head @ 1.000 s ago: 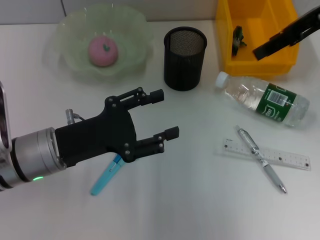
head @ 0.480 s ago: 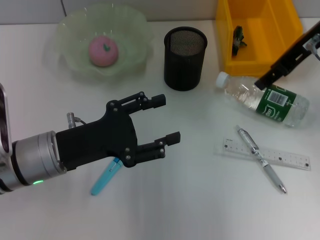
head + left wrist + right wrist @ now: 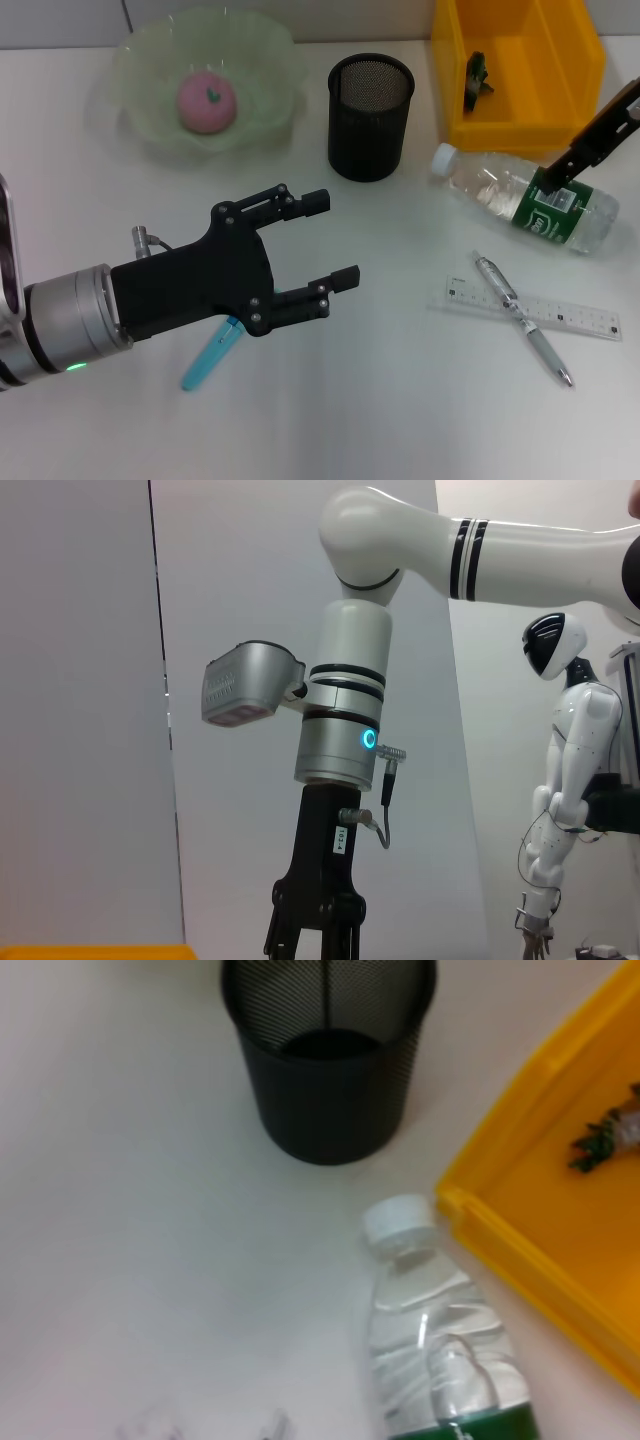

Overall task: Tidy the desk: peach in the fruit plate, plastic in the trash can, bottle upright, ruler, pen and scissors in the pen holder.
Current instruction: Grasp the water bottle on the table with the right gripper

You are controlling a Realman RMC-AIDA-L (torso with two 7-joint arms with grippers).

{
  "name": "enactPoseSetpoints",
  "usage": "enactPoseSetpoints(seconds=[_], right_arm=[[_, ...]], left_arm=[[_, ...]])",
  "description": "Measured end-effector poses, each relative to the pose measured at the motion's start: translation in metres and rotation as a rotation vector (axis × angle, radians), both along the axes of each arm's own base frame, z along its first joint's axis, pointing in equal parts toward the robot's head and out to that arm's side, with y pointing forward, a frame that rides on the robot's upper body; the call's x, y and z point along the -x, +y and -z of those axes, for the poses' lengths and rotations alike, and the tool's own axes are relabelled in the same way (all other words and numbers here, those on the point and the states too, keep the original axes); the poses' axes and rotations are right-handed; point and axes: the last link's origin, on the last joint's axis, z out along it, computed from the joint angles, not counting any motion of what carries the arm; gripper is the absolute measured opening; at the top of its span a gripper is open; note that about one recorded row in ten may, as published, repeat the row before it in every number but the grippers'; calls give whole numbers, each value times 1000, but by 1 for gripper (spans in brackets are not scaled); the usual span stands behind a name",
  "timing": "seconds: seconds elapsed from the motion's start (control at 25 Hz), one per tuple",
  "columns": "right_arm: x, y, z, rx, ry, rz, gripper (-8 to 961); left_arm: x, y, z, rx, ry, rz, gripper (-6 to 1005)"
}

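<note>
The pink peach [image 3: 206, 100] lies in the green fruit plate [image 3: 140, 50]. A dark scrap of plastic [image 3: 476, 78] is in the yellow bin [image 3: 520, 125]. The clear bottle [image 3: 525, 195] lies on its side, and my right gripper [image 3: 558, 178] hangs over its green label. Its cap [image 3: 398, 1222] points towards the black mesh pen holder [image 3: 370, 115]. A silver pen [image 3: 522, 320] lies across the clear ruler [image 3: 580, 318]. My left gripper [image 3: 335, 237] hovers open and empty at mid-table. A slim cyan item [image 3: 208, 362] sticks out from under it; whether it is the scissors I cannot tell.
The yellow bin stands close behind the bottle's neck, and the pen holder [image 3: 328, 1055] is about a hand's width from the cap. In the left wrist view I see my right arm [image 3: 345, 730] against a grey wall and another white robot in the background.
My right arm has come down from above the yellow bin to the bottle's green label. The left gripper has hardly moved.
</note>
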Motion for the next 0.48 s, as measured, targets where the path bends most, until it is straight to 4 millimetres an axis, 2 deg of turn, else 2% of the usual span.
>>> enactPoseSetpoints(seconds=[0.16, 0.48], right_arm=[[-4, -1, 9, 4, -28, -32, 833], [-10, -2, 26, 14, -62, -66, 833]], left_arm=[[0, 0, 0, -1, 1, -1, 734], [0, 1, 0, -1, 2, 0, 735]])
